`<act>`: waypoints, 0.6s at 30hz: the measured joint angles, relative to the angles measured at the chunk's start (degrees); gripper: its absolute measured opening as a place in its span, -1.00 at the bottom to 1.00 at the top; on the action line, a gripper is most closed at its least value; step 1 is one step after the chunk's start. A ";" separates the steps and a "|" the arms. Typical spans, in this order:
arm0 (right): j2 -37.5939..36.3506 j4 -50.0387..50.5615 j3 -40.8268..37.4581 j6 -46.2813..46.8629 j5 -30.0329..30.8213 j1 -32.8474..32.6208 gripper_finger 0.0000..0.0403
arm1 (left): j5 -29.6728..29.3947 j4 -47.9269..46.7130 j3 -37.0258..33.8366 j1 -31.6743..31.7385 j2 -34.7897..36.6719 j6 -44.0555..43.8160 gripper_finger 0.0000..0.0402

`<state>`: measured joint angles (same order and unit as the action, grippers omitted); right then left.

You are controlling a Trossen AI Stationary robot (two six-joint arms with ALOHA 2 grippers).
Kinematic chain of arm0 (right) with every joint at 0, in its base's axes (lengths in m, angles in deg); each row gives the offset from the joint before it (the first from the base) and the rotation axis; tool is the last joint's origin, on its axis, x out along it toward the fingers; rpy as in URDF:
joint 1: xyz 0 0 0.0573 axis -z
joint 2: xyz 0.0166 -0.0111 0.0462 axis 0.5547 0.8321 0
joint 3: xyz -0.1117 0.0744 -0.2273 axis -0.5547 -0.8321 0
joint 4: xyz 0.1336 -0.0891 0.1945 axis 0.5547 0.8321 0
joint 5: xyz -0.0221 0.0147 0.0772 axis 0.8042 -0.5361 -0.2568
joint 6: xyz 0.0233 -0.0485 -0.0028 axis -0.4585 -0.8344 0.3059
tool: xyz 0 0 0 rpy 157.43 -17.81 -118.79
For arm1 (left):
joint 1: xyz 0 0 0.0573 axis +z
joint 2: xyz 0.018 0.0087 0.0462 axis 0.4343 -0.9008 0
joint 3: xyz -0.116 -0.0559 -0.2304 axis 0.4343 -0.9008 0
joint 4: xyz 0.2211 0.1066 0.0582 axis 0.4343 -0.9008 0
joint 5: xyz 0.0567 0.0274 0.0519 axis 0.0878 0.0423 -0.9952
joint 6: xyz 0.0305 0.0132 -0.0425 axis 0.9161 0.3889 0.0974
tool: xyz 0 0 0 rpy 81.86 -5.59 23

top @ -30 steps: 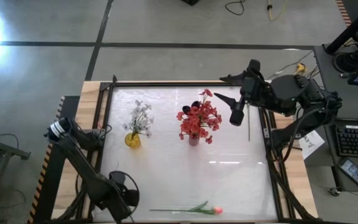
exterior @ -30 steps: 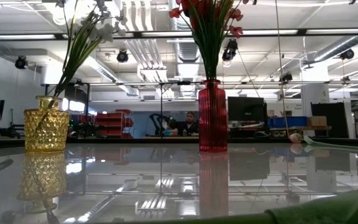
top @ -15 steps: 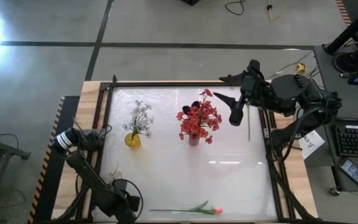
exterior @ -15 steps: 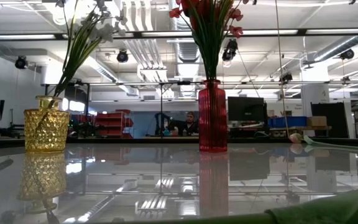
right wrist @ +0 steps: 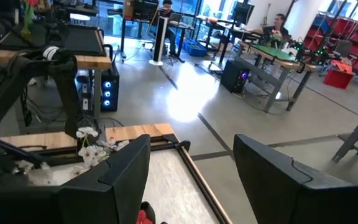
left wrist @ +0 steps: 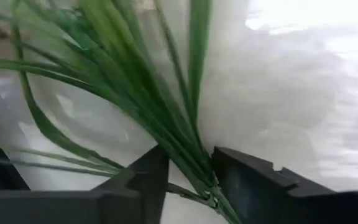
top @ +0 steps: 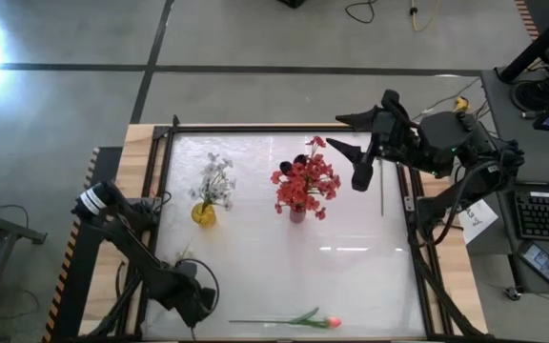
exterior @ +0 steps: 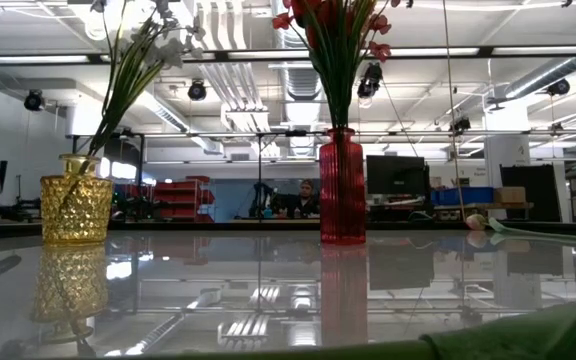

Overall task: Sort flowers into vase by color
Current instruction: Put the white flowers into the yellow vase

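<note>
On the surface [top: 255,267], white flowers [top: 215,178] stand in the yellow vase [top: 203,214] and red flowers [top: 305,181] in the red vase [top: 296,215]. My left end effector [left wrist: 188,180] is closing around a green stem [left wrist: 166,118]; my right end effector [top: 346,133] hovers released. One pink bud [top: 332,323] remains lying down.

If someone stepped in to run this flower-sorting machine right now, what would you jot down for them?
Left gripper: near the table's front left corner, closing on green stems.
Right gripper: open, empty, raised over the table's far right.
Done: white flowers in the yellow vase; red flowers in the red vase.
Left: the pink bud lying at the front edge, plus whatever the left gripper is closing on.
</note>
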<state>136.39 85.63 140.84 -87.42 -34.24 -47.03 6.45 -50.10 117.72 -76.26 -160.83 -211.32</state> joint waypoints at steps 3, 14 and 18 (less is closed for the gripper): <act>0.00 0.01 0.00 0.08 -0.01 0.00 0.11 | -2.76 -0.94 -1.22 -0.05 1.70 2.71 -0.51; 0.00 0.05 -0.02 0.77 -0.01 0.00 0.11 | -25.41 -9.60 3.42 -0.26 6.00 10.41 -0.97; 0.00 0.42 -0.02 0.75 -0.01 0.00 0.11 | -35.58 -19.47 10.14 -0.89 6.47 23.97 -0.99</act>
<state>136.39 86.05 140.82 -86.68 -34.25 -47.03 -29.13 -69.57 127.86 -77.15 -154.35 -187.35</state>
